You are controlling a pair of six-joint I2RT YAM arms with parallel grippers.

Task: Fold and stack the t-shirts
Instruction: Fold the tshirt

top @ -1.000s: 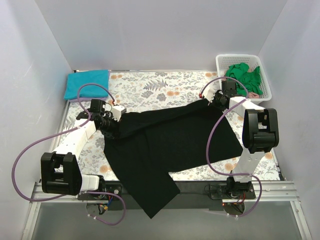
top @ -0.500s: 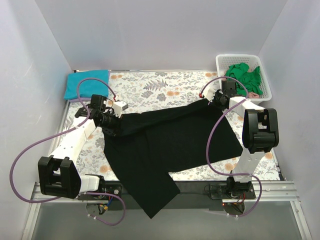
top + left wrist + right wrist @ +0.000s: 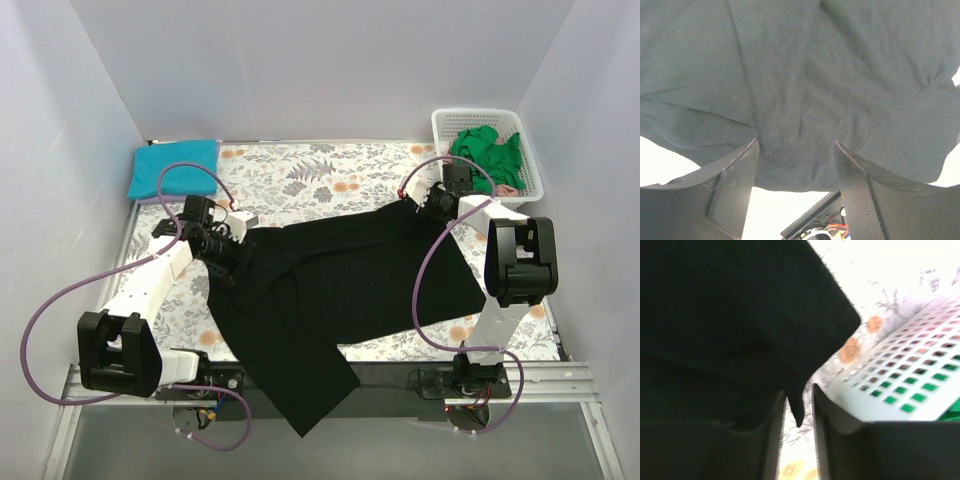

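A large black t-shirt (image 3: 340, 280) lies spread over the floral table cover, one part hanging past the near edge. My left gripper (image 3: 225, 260) (image 3: 796, 142) stands open at the shirt's left end. The black cloth (image 3: 805, 75) is just beyond its fingertips and nothing sits between them. At the shirt's far right corner my right gripper (image 3: 418, 200) (image 3: 799, 388) is open a little. A loose tip of black cloth (image 3: 799, 410) hangs in the gap, with table showing on both sides of it. A folded teal t-shirt (image 3: 175, 165) lies at the back left. Green t-shirts (image 3: 488, 150) fill the basket.
A white lattice basket (image 3: 445, 125) (image 3: 900, 385) stands at the back right, close beside my right gripper. White walls enclose the table on three sides. Purple cables loop from both arms. Bare floral cover (image 3: 310, 175) shows behind the black shirt.
Both grippers have gone from shut to open and let go of the black shirt. The shirt's upper left edge has sagged down onto the table.
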